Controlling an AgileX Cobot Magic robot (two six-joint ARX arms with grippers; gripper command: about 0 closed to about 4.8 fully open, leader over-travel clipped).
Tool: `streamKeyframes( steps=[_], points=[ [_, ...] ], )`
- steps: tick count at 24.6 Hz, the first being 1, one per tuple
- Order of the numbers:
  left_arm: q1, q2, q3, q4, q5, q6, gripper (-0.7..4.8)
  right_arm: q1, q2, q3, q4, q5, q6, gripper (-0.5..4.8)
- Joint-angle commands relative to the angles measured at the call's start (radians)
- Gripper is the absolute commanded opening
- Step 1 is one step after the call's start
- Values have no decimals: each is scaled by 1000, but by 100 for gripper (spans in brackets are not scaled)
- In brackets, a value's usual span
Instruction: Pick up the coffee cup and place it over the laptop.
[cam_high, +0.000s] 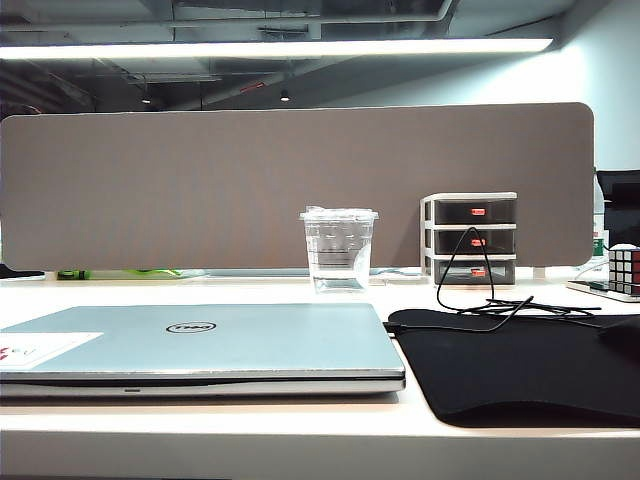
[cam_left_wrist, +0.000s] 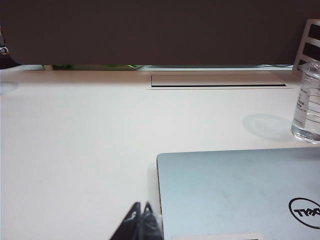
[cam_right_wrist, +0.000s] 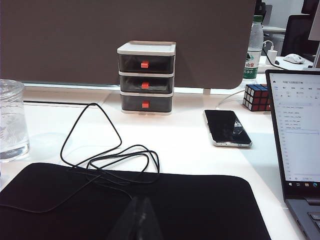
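The clear plastic coffee cup (cam_high: 339, 250) with a flat lid stands upright on the desk behind the laptop; it also shows as the cup (cam_left_wrist: 307, 102) and the cup (cam_right_wrist: 11, 120) in the wrist views. The silver Dell laptop (cam_high: 200, 345) lies closed at the front left, also seen as the laptop (cam_left_wrist: 240, 192). My left gripper (cam_left_wrist: 141, 205) is shut and empty, raised above the desk near the laptop's left edge. My right gripper (cam_right_wrist: 140, 200) is shut and empty over the black mouse pad (cam_right_wrist: 125, 205). Neither arm shows in the exterior view.
A small three-drawer unit (cam_high: 470, 240) stands at the back right by the grey partition (cam_high: 290, 185). A black cable (cam_right_wrist: 110, 160) coils across the pad (cam_high: 520, 365). A phone (cam_right_wrist: 227, 128), a Rubik's cube (cam_right_wrist: 257, 97), a bottle (cam_right_wrist: 253, 50) and a second open laptop (cam_right_wrist: 297, 145) lie right.
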Motion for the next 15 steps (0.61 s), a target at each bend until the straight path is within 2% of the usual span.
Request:
streamKeyframes(
  steps=[1, 13, 15],
  points=[
    [1, 1, 1, 10, 5, -3, -5, 0, 2, -5, 10, -2, 3, -6],
    [1, 1, 1, 40, 5, -3, -5, 0, 2, -5, 11, -2, 3, -6],
    [1, 1, 1, 70, 29, -34, -5, 0, 2, -5, 11, -2, 3, -6]
  ],
)
